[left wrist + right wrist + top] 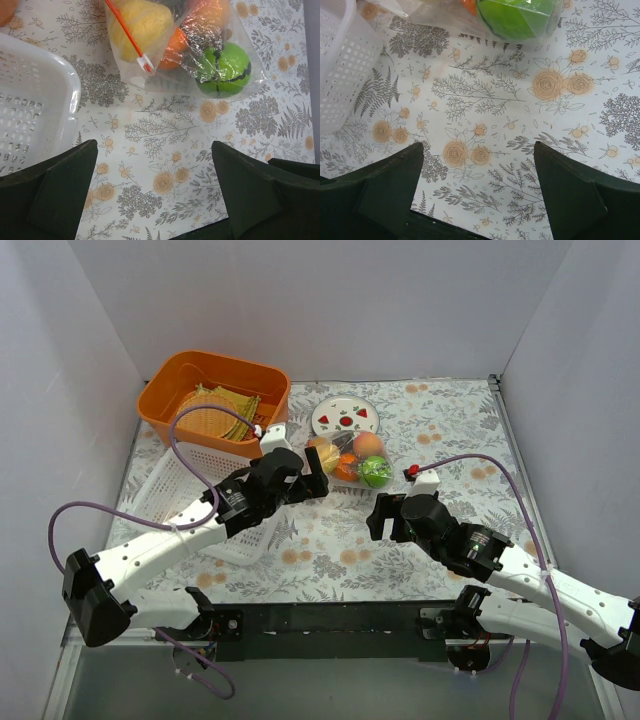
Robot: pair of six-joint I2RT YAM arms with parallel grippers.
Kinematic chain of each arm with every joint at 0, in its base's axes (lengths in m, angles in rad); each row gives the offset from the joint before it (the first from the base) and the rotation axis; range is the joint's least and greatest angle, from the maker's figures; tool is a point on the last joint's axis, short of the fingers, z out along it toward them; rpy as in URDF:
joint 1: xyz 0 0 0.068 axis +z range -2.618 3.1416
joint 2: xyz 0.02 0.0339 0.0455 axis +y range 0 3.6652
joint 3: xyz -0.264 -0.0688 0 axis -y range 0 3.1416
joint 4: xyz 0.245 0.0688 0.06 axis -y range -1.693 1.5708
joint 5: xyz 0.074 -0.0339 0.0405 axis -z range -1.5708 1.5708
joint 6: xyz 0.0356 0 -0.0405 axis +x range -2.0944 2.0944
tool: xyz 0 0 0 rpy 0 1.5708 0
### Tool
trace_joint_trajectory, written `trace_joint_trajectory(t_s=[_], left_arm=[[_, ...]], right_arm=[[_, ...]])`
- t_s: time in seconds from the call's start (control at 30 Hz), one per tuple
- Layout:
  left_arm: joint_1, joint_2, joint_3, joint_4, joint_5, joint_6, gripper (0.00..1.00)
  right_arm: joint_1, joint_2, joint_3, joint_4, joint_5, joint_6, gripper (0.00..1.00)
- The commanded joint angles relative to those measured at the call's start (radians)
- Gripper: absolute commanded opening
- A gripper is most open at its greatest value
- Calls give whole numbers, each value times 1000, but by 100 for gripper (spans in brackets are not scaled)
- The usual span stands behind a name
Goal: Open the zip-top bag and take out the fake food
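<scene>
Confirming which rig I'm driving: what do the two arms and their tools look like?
The left arm and right arm are white shells with black joints. A lilac cable loops along each. The left tool and right tool have broad, dark, wedge-shaped fingers.

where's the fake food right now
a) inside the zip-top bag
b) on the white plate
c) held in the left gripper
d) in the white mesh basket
a, the lemon and the green ball show through the clear plastic of the zip-top bag.
</scene>
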Motion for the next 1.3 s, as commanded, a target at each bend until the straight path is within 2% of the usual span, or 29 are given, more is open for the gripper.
trace_joint_trajectory(t_s=[0.0, 0.13, 0.2, 0.23, 0.27, 0.37, 0.63, 0.73, 0.87, 0.9, 0.93, 1.03, 1.1, 1.17, 1.27], left_arm=[[8, -10, 62, -42, -82, 4, 98], [36, -21, 79, 10, -73, 39, 98], [93, 22, 121, 11, -43, 55, 97], [119, 40, 141, 6, 24, 56, 95], [169, 80, 155, 7, 55, 61, 90], [228, 128, 177, 50, 114, 85, 85], [286, 332, 250, 121, 166, 110, 80], [286, 375, 266, 129, 239, 95, 71], [279, 355, 160, 194, 299, 39, 58], [274, 349, 146, 225, 318, 30, 52], [259, 338, 133, 233, 322, 13, 40], [204, 306, 88, 263, 300, -11, 19], [170, 269, 47, 286, 301, -31, 8], [111, 243, 19, 306, 299, -60, 0], [38, 226, -22, 352, 312, -102, 0]], right_arm=[[1, -11, 7, 2, 19, 18, 98], [1, -3, 7, 3, 11, 18, 98], [1, 0, 10, 2, 8, 17, 98], [1, 2, 10, 5, 5, 18, 98], [1, 5, 10, 2, 4, 17, 98], [1, 9, 16, -6, 1, 20, 98], [1, -9, 0, -20, -9, 37, 98], [1, -18, -4, -31, -9, 41, 98], [1, -32, -7, -40, 2, 46, 98], [1, -35, -9, -41, 2, 47, 98], [1, -38, -9, -40, 7, 47, 98], [1, -40, 0, -44, 13, 54, 98], [1, -38, 3, -58, 17, 63, 98], [1, -44, 8, -67, 22, 72, 98], [1, -58, -1, -64, 25, 87, 97]])
